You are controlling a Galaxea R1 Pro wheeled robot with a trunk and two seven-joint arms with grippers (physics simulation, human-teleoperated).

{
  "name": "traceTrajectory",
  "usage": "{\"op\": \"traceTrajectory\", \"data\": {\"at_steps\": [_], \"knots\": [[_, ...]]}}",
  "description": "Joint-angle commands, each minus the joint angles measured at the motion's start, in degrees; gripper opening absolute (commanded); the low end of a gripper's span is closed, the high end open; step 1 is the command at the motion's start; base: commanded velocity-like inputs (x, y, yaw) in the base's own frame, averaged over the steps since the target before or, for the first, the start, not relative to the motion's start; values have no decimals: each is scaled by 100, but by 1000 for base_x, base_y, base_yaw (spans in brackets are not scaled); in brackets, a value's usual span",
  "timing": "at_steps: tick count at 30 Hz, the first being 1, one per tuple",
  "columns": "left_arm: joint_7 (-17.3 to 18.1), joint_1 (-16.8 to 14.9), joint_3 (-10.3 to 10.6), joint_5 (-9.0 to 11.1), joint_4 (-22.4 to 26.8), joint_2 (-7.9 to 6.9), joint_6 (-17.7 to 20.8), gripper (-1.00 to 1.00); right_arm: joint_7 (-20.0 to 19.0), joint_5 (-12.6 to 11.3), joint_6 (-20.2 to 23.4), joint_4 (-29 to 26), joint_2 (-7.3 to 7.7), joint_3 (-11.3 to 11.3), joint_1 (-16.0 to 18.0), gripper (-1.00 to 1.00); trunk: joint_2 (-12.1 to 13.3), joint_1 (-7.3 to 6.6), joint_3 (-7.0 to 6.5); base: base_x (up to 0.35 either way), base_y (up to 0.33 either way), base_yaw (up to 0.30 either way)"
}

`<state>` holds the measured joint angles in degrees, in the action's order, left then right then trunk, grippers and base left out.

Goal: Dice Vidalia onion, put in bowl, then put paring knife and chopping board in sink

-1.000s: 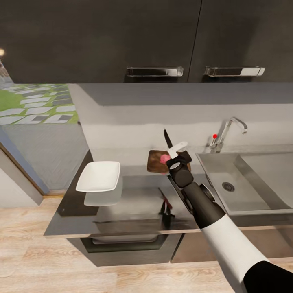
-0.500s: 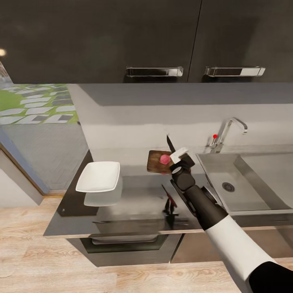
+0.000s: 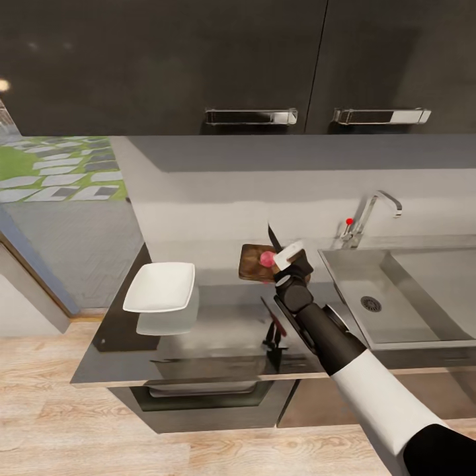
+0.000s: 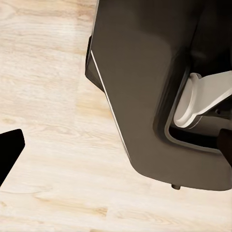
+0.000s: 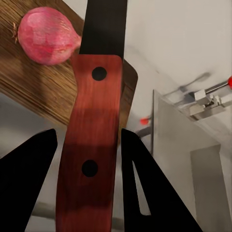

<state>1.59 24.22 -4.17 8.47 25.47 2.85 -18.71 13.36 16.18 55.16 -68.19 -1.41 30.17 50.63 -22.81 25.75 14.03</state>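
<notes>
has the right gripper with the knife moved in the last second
Yes. The right gripper, shut on the paring knife, has dropped lower against the fixed tap, bringing the blade closer to the Vidalia onion on the chopping board.

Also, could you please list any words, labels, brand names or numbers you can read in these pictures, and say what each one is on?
There is no readable text.
The paring knife handle held in the right gripper has two dark rivets, no lettering.
The chopping board, Vidalia onion, bowl, sink and upper cabinet doors carry no marks.
</notes>
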Motion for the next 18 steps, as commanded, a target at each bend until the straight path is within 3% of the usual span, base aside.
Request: {"op": "traceTrajectory", "data": {"at_steps": [1, 18], "knots": [[17, 4, -21, 23, 11, 5, -2, 100, 53, -35, 24, 31, 1, 15, 8, -100, -11, 4, 10, 0, 0, 0], [17, 4, -23, 23, -19, 5, -2, 100, 35, -62, -53, 164, 17, 7, 8, -100, -11, 4, 10, 0, 0, 0]]}}
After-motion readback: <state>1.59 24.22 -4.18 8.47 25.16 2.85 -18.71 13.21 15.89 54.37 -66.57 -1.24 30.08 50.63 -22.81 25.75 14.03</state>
